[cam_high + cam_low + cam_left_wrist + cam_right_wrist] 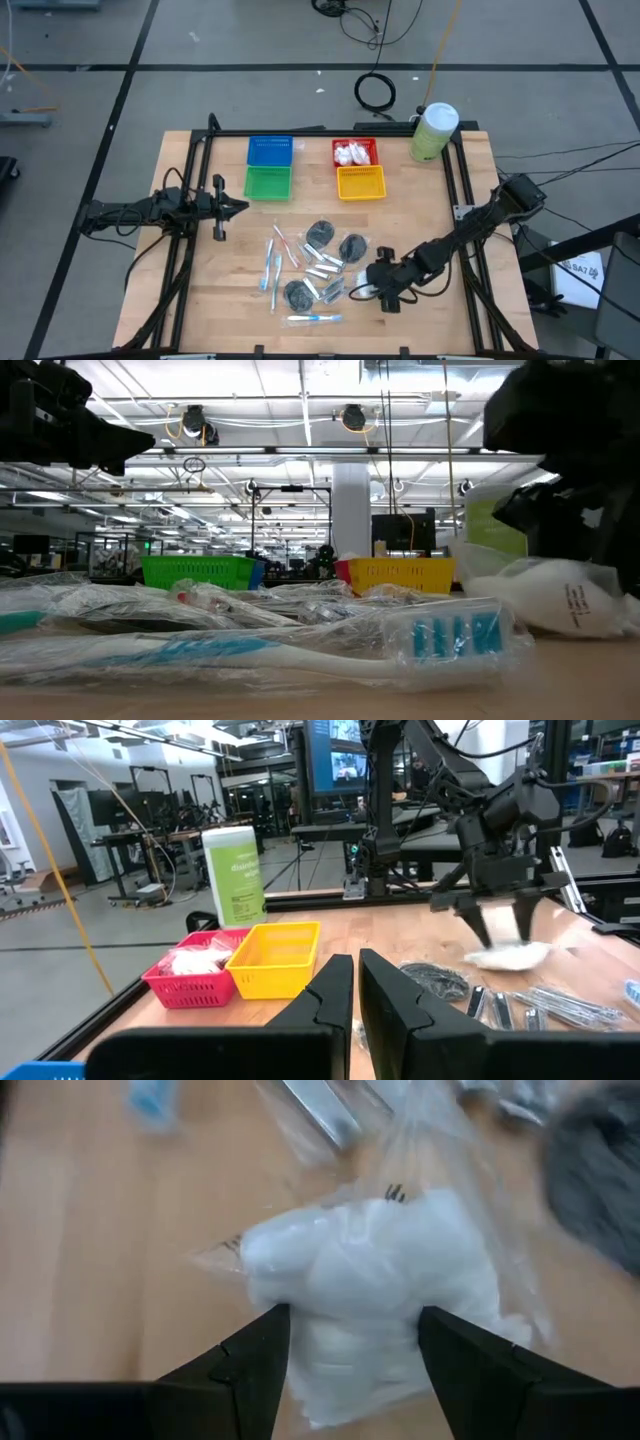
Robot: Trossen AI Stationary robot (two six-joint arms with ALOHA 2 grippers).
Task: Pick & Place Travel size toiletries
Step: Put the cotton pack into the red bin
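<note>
Fingers of the right gripper spread astride the white puffy packet in clear wrap lying on the wooden tabletop; likely light, soft, slippery film, so pinch mid-bulge.

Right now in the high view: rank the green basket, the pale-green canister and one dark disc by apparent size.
1. Green basket, largest footprint.
2. Pale-green canister, tall and standing; its lid and side show at a slant, so its rank below the basket is less sure.
3. Dark disc, smallest.
</note>
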